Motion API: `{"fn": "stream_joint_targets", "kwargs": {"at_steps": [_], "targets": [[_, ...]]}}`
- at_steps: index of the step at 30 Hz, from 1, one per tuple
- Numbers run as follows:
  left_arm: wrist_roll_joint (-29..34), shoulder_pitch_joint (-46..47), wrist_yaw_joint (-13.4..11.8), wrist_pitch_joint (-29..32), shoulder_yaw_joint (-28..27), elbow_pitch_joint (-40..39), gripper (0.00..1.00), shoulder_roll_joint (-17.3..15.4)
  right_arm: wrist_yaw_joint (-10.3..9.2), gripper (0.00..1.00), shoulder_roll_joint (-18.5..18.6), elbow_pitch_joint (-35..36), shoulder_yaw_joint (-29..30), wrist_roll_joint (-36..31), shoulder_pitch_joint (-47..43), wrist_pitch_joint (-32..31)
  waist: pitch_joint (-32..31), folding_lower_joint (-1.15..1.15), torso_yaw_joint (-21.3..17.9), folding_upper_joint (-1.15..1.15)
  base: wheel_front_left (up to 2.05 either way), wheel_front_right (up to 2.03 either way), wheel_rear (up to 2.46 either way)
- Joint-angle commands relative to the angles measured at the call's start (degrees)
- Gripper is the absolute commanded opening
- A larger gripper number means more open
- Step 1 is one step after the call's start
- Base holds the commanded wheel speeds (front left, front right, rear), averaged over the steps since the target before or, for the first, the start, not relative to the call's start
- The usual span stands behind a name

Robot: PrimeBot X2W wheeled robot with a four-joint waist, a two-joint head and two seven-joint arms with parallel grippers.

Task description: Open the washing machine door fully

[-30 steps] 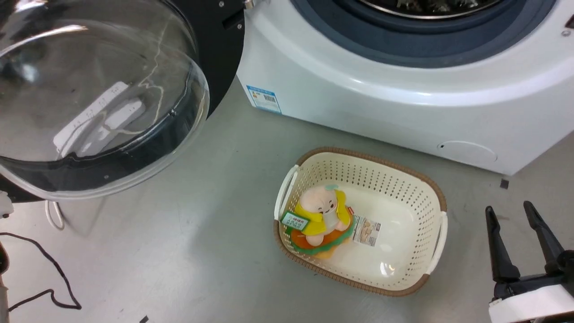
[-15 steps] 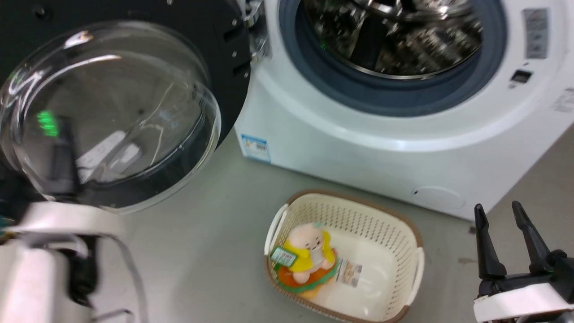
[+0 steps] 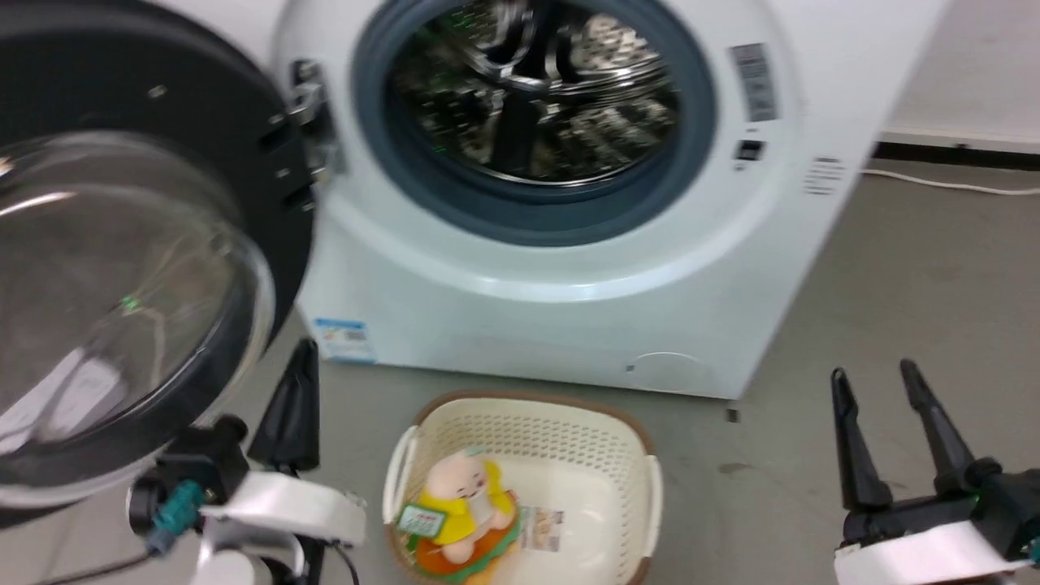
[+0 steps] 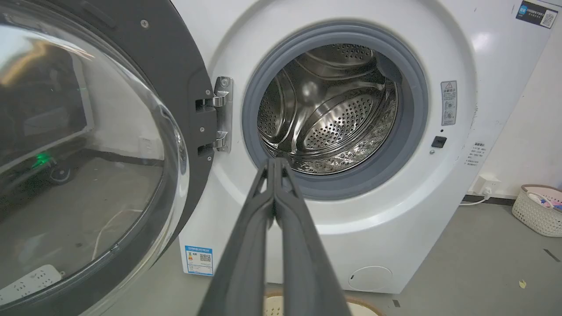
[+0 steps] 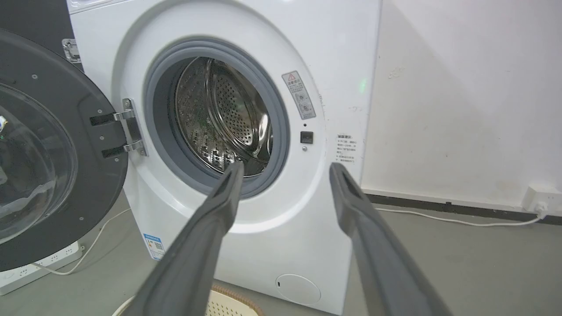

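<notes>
The washing machine door (image 3: pixel 122 268) hangs swung wide to the left of the machine on its metal hinge (image 3: pixel 313 122), its black ring and clear glass bowl facing me; it also shows as the door (image 4: pixel 88 153) and the door (image 5: pixel 48 166). The grey-rimmed steel drum opening (image 3: pixel 532 106) stands uncovered. My left gripper (image 3: pixel 302 357) is shut with nothing in it, low beside the door's lower right edge and apart from it, its fingers (image 4: pixel 274 228) pressed together. At the lower right my right gripper (image 3: pixel 873 378) is open and holds nothing, well away from the door.
A cream basket (image 3: pixel 634 463) with a plush toy (image 3: pixel 459 504) sits on the grey floor in front of the machine. A white power strip (image 5: pixel 26 270) and cable lie on the floor under the door. Another basket (image 4: pixel 542 208) stands by the wall at right.
The head camera has tilted up and turned, so the drum opening now shows in full. My left gripper has moved across to a place beside the door's lower edge. The right gripper has risen.
</notes>
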State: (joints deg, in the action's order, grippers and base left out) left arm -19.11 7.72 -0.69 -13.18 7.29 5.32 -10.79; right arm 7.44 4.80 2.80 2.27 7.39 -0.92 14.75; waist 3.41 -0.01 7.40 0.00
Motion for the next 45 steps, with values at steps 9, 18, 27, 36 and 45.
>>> {"fn": "stream_joint_targets", "kwargs": {"at_steps": [9,18,27,36,45], "targets": [[5.3,-4.9,-2.6,-1.8,-0.4,1.8,0.00,3.0,0.05,1.00,-1.2,0.7,-0.7,-0.6,-2.5,0.2,-2.1,0.01,-6.1,0.00,0.00,0.00,0.00],[9.1,-8.8,-2.2,-1.8,-1.0,0.8,1.00,5.8,0.05,1.00,-1.6,-0.2,-0.2,-0.5,-3.8,0.2,-2.9,0.01,-5.8,0.00,0.00,0.00,0.00],[11.4,-10.1,-2.1,-1.8,-1.1,-0.8,1.00,7.1,0.05,1.00,-1.7,-1.3,-0.5,-0.3,-4.3,0.2,-3.4,0.01,-4.9,0.00,0.00,0.00,0.00],[13.6,-10.2,-1.8,-1.8,-0.7,-1.0,1.00,7.4,0.05,1.00,-1.7,-2.0,-1.0,0.0,-4.5,0.2,-3.7,0.01,-4.5,0.00,0.00,0.00,0.00],[14.4,-10.0,-1.4,-1.8,-0.5,-1.1,1.00,7.6,0.05,1.00,-1.6,-3.4,-0.1,-0.5,-4.5,0.2,-3.5,0.01,-4.4,0.00,0.00,0.00,0.00]]}}
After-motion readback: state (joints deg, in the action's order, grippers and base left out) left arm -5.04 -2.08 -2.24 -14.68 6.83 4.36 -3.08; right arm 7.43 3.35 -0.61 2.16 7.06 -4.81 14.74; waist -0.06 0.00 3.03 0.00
